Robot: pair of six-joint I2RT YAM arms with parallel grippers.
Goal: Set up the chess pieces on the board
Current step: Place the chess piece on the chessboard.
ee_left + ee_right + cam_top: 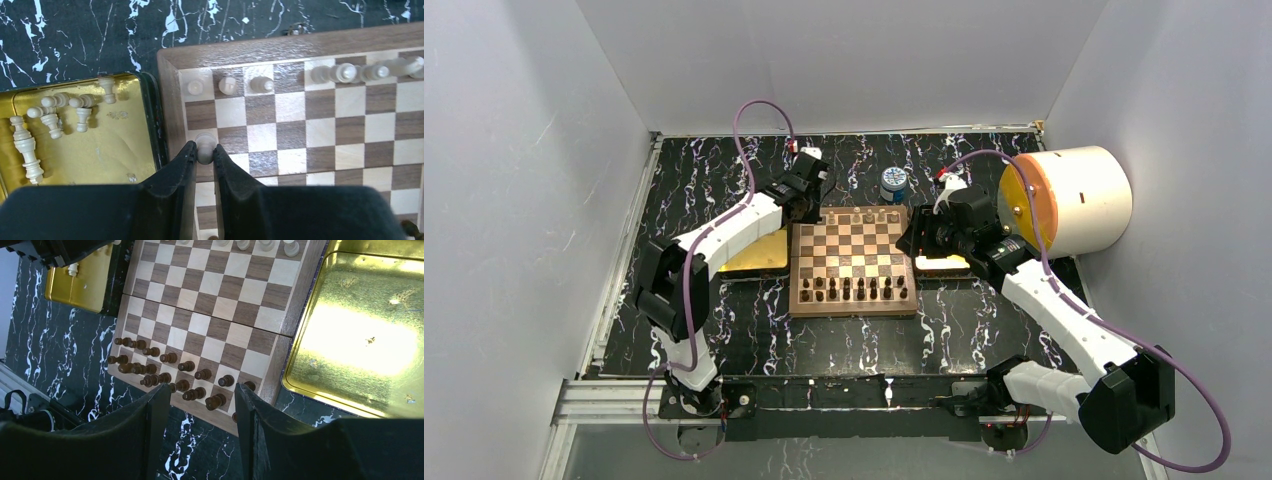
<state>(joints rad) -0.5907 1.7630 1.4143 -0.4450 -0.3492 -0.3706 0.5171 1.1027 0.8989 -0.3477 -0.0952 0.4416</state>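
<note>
The board (pixel 796 262) lies mid-table, its border (pixel 300 45) also showing in the left wrist view. Cream chess pieces (pixel 227 85) stand along its far row, and several more (pixel 50 117) lie in the gold tray (pixel 110 150) to its left. My left gripper (pixel 204 151) is shut on a cream pawn (pixel 203 141) over the second-row square at the board's left edge. My right gripper (pixel 202 389) is open and holds nothing, hovering by the middle of the board's right edge. Dark brown pieces (pixel 170 358) fill the two near rows.
A second gold tray (pixel 360 340), with no pieces in it, lies right of the board. A small blue-and-white jar (pixel 893 183) stands behind the board. A large white cylinder with an orange face (pixel 1074 200) sits at the far right. White walls enclose the table.
</note>
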